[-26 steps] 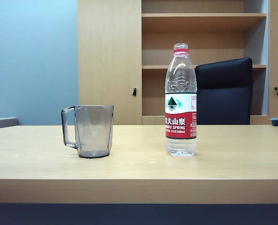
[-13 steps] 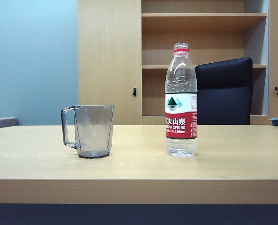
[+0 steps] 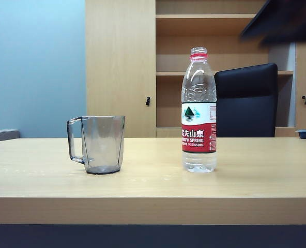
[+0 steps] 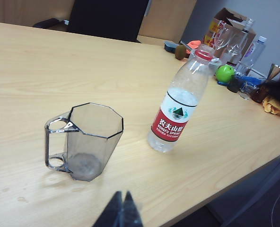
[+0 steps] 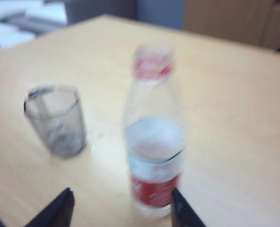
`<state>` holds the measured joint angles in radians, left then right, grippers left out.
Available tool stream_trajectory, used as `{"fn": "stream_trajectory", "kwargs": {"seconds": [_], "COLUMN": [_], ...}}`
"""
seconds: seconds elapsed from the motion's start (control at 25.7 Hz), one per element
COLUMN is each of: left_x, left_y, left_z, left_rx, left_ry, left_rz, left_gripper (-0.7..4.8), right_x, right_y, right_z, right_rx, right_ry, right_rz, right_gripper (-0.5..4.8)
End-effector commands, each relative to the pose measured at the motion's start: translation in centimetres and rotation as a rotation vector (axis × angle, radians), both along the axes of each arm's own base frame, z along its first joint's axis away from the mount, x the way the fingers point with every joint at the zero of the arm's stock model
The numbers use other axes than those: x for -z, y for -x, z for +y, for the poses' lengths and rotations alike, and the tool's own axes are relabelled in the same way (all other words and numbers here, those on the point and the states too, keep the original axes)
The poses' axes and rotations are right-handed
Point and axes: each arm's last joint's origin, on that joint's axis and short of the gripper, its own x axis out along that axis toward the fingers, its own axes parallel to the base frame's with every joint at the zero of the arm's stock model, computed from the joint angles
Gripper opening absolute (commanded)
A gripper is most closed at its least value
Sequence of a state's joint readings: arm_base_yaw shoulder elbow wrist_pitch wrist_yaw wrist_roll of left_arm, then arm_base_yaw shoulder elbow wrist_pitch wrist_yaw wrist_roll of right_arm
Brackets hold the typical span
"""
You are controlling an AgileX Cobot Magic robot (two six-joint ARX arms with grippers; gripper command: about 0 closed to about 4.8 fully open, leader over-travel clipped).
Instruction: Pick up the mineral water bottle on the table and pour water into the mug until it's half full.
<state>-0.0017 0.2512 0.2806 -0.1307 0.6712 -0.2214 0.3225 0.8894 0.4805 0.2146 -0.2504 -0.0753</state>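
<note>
Exterior view, bottle: the mineral water bottle (image 3: 199, 111) stands upright on the bench (image 3: 153, 178), cap off, right of the mug (image 3: 96, 144) and well apart from it.
Exterior view, handling: thin clear plastic, probably light and easily squeezed; with the neck open, a hard grip could push water out. The labelled waist looks the firmest place to hold.
Exterior view, arms: only a dark blurred shape (image 3: 282, 20) at the upper right, likely the right arm; the left tool is not visible here.
Left wrist view, left tool: the left tool (image 4: 120, 213) shows as two dark tips drawn together, holding nothing, above the bench edge on the near side of the mug (image 4: 84, 140).
Left wrist view, room: bare bench lies between mug and bottle (image 4: 179, 109); clutter, including a green ball (image 4: 224, 73), sits at the far end.
Right wrist view, right tool: the right tool (image 5: 121, 208) has its fingers apart, empty, framing the blurred bottle (image 5: 153, 137) but short of it.
Right wrist view, mug: empty, faceted, likely rigid (image 5: 56, 119); open bench surrounds both.
</note>
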Motion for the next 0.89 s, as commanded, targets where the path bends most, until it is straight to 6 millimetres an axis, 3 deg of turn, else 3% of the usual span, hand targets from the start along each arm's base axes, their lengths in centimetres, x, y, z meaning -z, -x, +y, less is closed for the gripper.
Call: {"fn": "stream_trajectory", "kwargs": {"seconds": [0.04, 0.16, 0.19, 0.27, 0.35, 0.54, 0.78, 0.89], "left_x": [-0.2, -0.2, -0.2, -0.1, -0.1, -0.1, -0.1, 0.0], "left_y": [-0.1, -0.1, -0.1, -0.1, -0.1, -0.1, -0.1, -0.1], "left_z": [0.1, 0.2, 0.1, 0.1, 0.1, 0.2, 0.1, 0.1], "left_rx": [-0.051, -0.069, -0.065, -0.064, -0.063, -0.066, -0.064, -0.063], "left_ry": [-0.008, -0.01, -0.01, -0.01, -0.01, -0.01, -0.01, -0.01], "left_rz": [-0.018, -0.015, -0.012, -0.004, 0.003, 0.002, 0.004, 0.004], "left_gripper": [-0.06, -0.06, -0.06, -0.06, -0.06, -0.06, -0.06, -0.06], "right_x": [2.8, 6.2, 6.6, 7.6, 8.2, 9.4, 12.2, 12.6], "right_y": [-0.5, 0.9, 1.1, 1.3, 0.9, -1.1, -6.2, -7.7], "right_z": [2.3, 2.8, 2.8, 2.8, 2.9, 3.9, 6.9, 7.8], "right_rx": [0.032, 0.118, 0.123, 0.156, 0.179, 0.188, 0.192, 0.19], "right_ry": [-0.093, -0.155, -0.156, -0.142, -0.128, -0.134, -0.132, -0.136], "right_rz": [-0.062, -0.094, -0.105, -0.114, -0.099, -0.108, -0.101, -0.105], "right_gripper": [2.83, 2.91, 3.17, 4.33, 4.79, 4.79, 4.79, 4.79]}}
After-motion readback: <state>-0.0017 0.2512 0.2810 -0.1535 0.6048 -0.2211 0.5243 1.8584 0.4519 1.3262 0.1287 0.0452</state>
